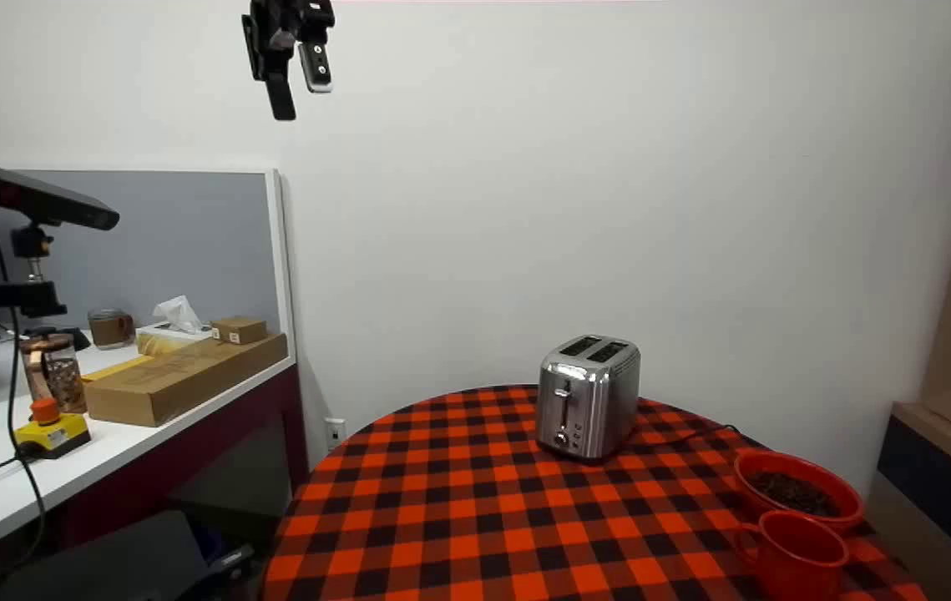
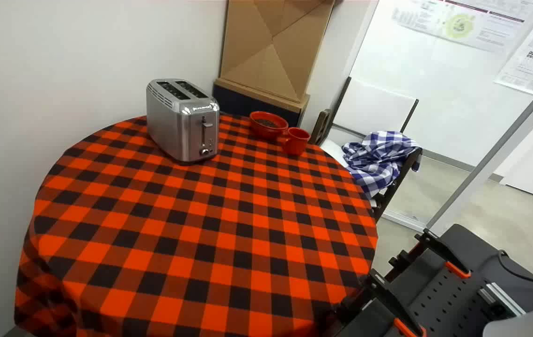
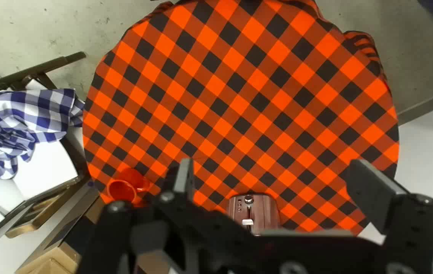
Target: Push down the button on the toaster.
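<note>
The shiny silver toaster stands upright on the checked tablecloth and shows in both exterior views (image 1: 619,401) (image 2: 165,124). The wrist view shows its front (image 3: 267,213), with the rest hidden behind the gripper body. Its front lever (image 1: 563,394) sits high in its vertical slot, above a round knob (image 1: 561,438). The lever also shows in the wrist view (image 3: 247,222). My gripper (image 1: 301,98) hangs high above the table, far from the toaster and touching nothing. In the wrist view the fingers (image 3: 271,164) are wide apart with nothing between them.
A red bowl (image 1: 792,492) with dark contents and a red mug (image 1: 801,555) stand near the table edge. The toaster's cord (image 1: 692,436) runs behind it. A wall (image 1: 442,250) stands close behind the table. A chair (image 2: 374,107) holds a blue checked cloth (image 2: 378,157).
</note>
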You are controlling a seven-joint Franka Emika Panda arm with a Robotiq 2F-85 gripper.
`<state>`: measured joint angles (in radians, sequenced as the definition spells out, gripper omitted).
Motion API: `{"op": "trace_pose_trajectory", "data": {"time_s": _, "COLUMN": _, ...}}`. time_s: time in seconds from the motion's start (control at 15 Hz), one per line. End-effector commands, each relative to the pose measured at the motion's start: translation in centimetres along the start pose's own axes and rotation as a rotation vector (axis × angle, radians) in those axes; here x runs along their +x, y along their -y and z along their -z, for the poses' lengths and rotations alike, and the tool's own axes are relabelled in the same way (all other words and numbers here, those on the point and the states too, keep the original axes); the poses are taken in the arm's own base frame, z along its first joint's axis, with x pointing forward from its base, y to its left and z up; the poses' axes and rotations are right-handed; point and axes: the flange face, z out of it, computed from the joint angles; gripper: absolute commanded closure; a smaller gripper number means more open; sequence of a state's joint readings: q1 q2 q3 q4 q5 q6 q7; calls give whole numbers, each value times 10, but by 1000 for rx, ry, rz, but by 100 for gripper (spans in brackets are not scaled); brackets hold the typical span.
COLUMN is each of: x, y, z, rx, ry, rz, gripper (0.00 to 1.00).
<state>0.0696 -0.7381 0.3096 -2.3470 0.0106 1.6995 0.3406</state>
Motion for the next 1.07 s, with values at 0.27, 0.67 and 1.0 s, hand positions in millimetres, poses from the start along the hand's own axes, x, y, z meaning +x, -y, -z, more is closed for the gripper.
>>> {"op": "trace_pose_trajectory", "data": {"time_s": 0.27, "x": 0, "y": 0, "z": 2, "rx": 1, "ry": -4, "rz": 0, "gripper": 0}}
{"op": "trace_pose_trajectory", "data": {"time_s": 0.67, "x": 43, "y": -3, "z": -7, "rx": 16, "ry": -40, "rz": -58, "gripper": 0}}
{"op": "trace_pose_trajectory", "data": {"time_s": 1.0, "x": 123, "y": -7, "z": -32, "rx": -20, "ry": -87, "rz": -17, "gripper": 0}}
